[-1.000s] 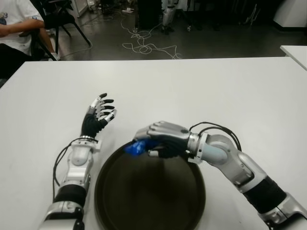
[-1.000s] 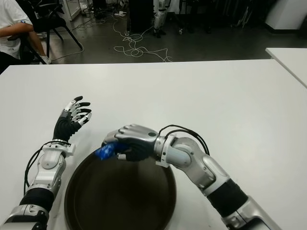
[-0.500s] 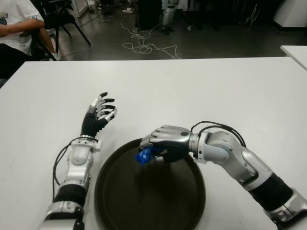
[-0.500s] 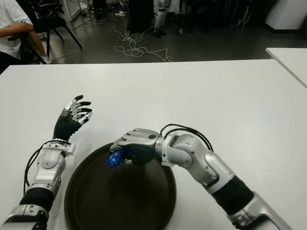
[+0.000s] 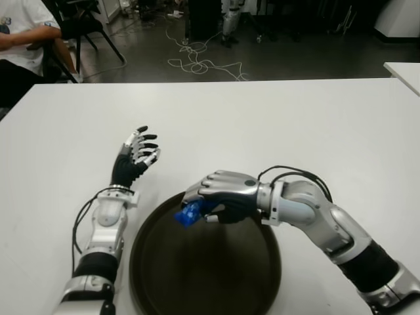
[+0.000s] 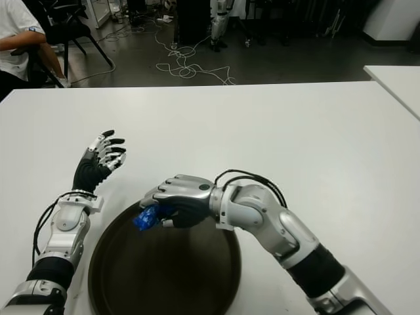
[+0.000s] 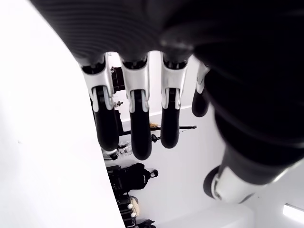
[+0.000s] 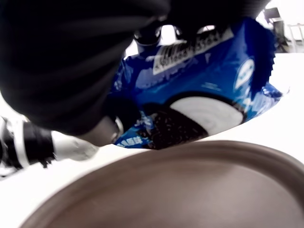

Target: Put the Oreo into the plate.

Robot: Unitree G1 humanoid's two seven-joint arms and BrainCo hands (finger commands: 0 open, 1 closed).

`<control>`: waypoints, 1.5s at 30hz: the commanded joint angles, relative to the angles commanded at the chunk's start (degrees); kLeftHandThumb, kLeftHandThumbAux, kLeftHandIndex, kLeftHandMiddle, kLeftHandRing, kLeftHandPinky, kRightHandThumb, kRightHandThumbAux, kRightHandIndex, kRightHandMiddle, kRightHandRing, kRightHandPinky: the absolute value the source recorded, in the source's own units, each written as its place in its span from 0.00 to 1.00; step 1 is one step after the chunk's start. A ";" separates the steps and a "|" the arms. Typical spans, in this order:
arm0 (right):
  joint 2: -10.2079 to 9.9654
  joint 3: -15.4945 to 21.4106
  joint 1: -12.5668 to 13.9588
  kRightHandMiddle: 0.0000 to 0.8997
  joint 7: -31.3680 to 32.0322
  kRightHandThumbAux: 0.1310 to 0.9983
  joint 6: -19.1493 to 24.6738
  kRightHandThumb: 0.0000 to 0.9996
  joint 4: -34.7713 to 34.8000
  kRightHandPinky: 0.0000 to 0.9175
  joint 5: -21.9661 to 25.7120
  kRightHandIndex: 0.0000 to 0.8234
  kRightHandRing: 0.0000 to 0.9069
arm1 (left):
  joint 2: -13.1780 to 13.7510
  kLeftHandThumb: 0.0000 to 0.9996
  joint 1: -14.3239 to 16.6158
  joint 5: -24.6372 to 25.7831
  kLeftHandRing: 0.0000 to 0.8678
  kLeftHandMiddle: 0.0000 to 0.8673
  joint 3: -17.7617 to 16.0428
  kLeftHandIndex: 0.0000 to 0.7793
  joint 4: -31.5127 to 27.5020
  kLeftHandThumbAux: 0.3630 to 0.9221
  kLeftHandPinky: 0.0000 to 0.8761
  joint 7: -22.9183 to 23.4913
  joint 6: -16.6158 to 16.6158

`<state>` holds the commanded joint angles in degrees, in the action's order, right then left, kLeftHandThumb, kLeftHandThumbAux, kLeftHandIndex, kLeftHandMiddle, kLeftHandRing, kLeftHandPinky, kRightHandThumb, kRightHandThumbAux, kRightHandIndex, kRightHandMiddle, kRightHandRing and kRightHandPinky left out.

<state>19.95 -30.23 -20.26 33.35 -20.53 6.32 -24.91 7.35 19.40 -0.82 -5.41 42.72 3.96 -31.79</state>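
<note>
My right hand (image 5: 213, 200) is curled around a blue Oreo packet (image 5: 189, 214), which juts out past the fingers. It hangs just above the far left part of the dark round plate (image 5: 210, 275). The right wrist view shows the Oreo packet (image 8: 199, 95) pinched in the fingers, close over the brown plate rim (image 8: 156, 161). My left hand (image 5: 134, 157) stands upright to the left of the plate with its fingers spread and nothing in it.
The plate sits on a white table (image 5: 275, 125) near its front edge. A seated person (image 5: 23, 39) is at the far left beyond the table. Cables (image 5: 197, 62) lie on the dark floor behind.
My right hand has shifted with the packet over the plate's far edge, first inward and lower, now back a little to the left. The left hand has not moved.
</note>
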 joint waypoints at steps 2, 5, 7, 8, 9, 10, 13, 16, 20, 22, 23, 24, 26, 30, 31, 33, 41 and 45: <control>-0.04 0.01 0.04 0.54 0.08 0.63 -0.18 0.85 -0.25 0.83 0.69 0.52 0.81 | 0.00 0.48 0.00 -0.01 0.33 0.30 0.00 0.19 -0.08 0.71 0.36 -0.02 0.17; -0.83 -0.08 -0.12 0.54 1.51 0.63 1.08 0.85 0.18 0.84 3.30 0.52 0.82 | 0.05 0.49 0.11 -0.08 0.33 0.30 -0.03 0.18 0.03 0.69 0.36 -0.15 0.24; -1.13 0.05 -0.12 0.54 2.04 0.63 1.57 0.85 0.52 0.84 4.74 0.52 0.82 | 0.05 0.50 0.14 0.00 0.33 0.30 -0.06 0.18 0.09 0.68 0.37 -0.02 0.16; -1.14 0.08 -0.11 0.54 2.13 0.63 1.64 0.85 0.61 0.84 5.03 0.52 0.82 | 0.04 0.50 0.12 0.01 0.34 0.30 -0.06 0.18 0.06 0.68 0.37 0.02 0.16; -1.29 0.18 0.16 0.54 2.11 0.63 1.84 0.85 0.81 0.84 5.56 0.51 0.83 | 0.01 0.51 0.13 0.14 0.34 0.30 -0.09 0.18 0.07 0.67 0.37 0.15 0.15; -1.39 0.26 0.35 0.54 2.09 0.63 1.99 0.85 0.97 0.83 5.92 0.51 0.82 | -0.01 0.51 0.13 0.23 0.34 0.30 -0.11 0.18 0.06 0.67 0.37 0.24 0.16; -1.64 0.63 1.26 0.53 1.97 0.64 2.31 0.84 1.30 0.64 7.30 0.51 0.66 | -0.11 0.52 0.13 0.72 0.33 0.30 -0.23 0.18 0.17 0.67 0.37 0.74 -0.14; -1.55 0.84 1.51 0.53 2.47 0.65 2.60 0.84 1.48 0.49 8.44 0.48 0.50 | -0.21 0.53 0.06 0.93 0.33 0.30 -0.28 0.18 0.09 0.67 0.37 0.85 -0.28; -0.82 2.08 0.74 0.50 3.24 0.65 2.19 0.84 1.11 0.38 10.30 0.51 0.36 | -0.11 0.53 -0.02 0.78 0.33 0.30 -0.16 0.18 -0.14 0.67 0.37 0.69 -0.19; -0.91 2.19 0.58 0.50 2.92 0.64 1.14 0.84 0.17 0.34 10.20 0.51 0.31 | 0.02 0.52 0.02 0.41 0.33 0.30 -0.03 0.18 -0.09 0.66 0.37 0.37 -0.14; -1.05 2.09 0.66 0.45 2.61 0.65 0.48 0.81 -0.31 0.32 9.94 0.51 0.29 | 0.08 0.51 0.05 0.20 0.33 0.30 0.03 0.18 -0.06 0.66 0.37 0.18 -0.14; -1.30 1.99 0.79 0.37 2.02 0.67 -0.51 0.77 -0.86 0.29 9.57 0.50 0.27 | 0.11 0.50 0.11 0.09 0.34 0.30 0.04 0.18 0.07 0.65 0.37 0.07 -0.18; -1.53 2.01 0.85 0.28 1.37 0.68 -1.85 0.74 -1.48 0.27 9.20 0.50 0.23 | 0.06 0.50 0.18 0.16 0.34 0.30 -0.01 0.18 0.21 0.65 0.38 0.07 -0.24; -1.29 1.97 0.65 0.17 1.16 0.70 -3.18 0.70 -2.20 0.22 8.79 0.49 0.17 | -0.19 0.52 0.18 0.69 0.34 0.30 -0.18 0.18 0.18 0.67 0.38 0.31 -0.09; -1.18 1.92 0.60 0.13 1.23 0.70 -3.38 0.70 -2.39 0.18 8.64 0.48 0.14 | -0.26 0.53 0.18 0.83 0.34 0.30 -0.22 0.18 0.14 0.67 0.37 0.37 -0.01; -0.99 1.60 0.71 0.08 1.26 0.75 -3.68 0.53 -3.01 0.12 7.86 0.31 0.08 | -0.40 0.53 0.17 1.18 0.34 0.30 -0.33 0.18 0.08 0.66 0.37 0.52 0.22; -0.95 -0.03 -0.26 0.00 3.72 0.77 -2.16 0.04 -5.48 0.01 6.25 0.02 0.00 | -0.50 0.52 0.36 1.75 0.33 0.30 -0.36 0.18 0.43 0.64 0.37 0.82 -0.09; -0.86 0.23 -0.16 0.00 3.52 0.71 -2.22 0.01 -5.28 0.00 5.71 0.00 0.00 | -0.47 0.51 0.34 1.77 0.34 0.30 -0.25 0.18 0.42 0.65 0.36 0.96 -0.34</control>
<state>19.10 -30.00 -20.43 36.87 -22.75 1.03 -19.20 6.88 19.74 0.94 -5.66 43.14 4.93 -32.13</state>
